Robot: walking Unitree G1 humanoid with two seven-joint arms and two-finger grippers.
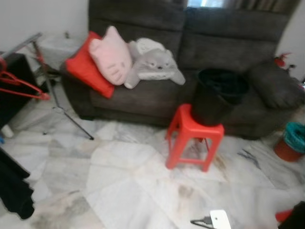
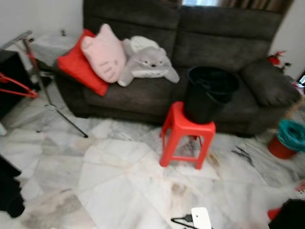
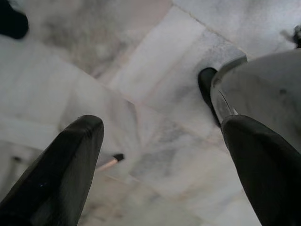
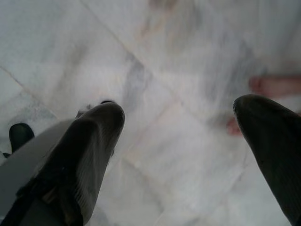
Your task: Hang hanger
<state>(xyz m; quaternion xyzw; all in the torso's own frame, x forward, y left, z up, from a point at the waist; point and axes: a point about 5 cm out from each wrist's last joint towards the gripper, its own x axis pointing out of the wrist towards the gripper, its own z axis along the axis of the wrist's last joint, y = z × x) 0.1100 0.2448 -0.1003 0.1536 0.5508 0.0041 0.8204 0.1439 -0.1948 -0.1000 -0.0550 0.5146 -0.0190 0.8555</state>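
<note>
A red hanger (image 1: 21,86) hangs at the far left edge, on a rack with a metal rail (image 1: 21,44) and thin legs (image 1: 66,112). A black bucket (image 1: 217,95) stands on a red plastic stool (image 1: 193,136) in front of the dark sofa (image 1: 190,47). In the left wrist view my left gripper (image 3: 164,160) is open over the marble floor, nothing between its fingers. My right gripper (image 4: 183,150) is open too, pointing down at bare floor.
On the sofa lie a red cushion (image 1: 86,64), a pink cat cushion (image 1: 112,55) and a grey plush toy (image 1: 155,64). A white device with a cable (image 1: 219,219) is fixed to my body. A red pot with teal cloth (image 1: 291,140) stands right. Dark cloth (image 1: 14,188) hangs at the left.
</note>
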